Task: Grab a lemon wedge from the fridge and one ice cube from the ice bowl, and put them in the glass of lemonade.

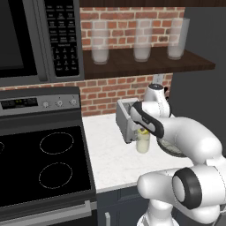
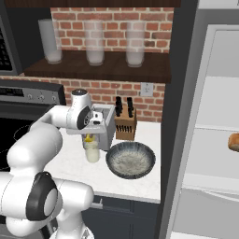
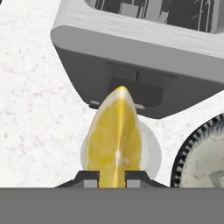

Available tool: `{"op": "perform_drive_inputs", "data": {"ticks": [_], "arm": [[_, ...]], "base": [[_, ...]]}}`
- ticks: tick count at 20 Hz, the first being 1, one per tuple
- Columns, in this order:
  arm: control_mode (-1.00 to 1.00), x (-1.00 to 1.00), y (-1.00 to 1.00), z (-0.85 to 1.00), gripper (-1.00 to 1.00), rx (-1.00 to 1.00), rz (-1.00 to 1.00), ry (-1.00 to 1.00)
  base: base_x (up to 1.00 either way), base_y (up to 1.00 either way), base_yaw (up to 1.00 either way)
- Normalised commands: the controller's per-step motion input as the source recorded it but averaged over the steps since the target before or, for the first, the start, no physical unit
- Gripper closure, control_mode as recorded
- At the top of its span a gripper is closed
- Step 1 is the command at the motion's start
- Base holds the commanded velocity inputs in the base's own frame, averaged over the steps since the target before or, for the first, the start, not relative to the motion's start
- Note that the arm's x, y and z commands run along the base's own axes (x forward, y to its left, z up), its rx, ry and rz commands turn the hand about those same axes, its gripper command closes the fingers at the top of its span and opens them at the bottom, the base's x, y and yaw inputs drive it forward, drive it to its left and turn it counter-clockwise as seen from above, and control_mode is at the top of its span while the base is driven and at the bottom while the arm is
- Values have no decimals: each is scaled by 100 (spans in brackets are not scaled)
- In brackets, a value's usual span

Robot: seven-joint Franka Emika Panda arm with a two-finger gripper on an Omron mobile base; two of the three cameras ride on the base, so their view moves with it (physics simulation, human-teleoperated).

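toaster [image 3: 144,57] crowds glass of lemonade [image 2: 92,150] | ice bowl [image 2: 130,160] beside | counter [image 1: 110,154] left free

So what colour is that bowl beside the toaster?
Dark grey speckled rim, pale whitish inside: the ice bowl, best seen in the right base view.

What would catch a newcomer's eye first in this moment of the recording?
The bright yellow lemon wedge pinched in the gripper, held right above the glass of lemonade on the white counter. Next, the speckled ice bowl beside the glass, in front of the toaster, and the fridge standing open at the right.
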Motion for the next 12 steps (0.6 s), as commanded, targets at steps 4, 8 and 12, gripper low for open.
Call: {"op": "perform_drive_inputs", "data": {"ticks": [4,8,12], "arm": [[-100,0,0,-26,100,0,0,0],[-100,0,0,0,100,0,0,0],[-100,0,0,0,100,0,0,0]], "base": [[0,0,0],[0,0,0],[0,0,0]]}}
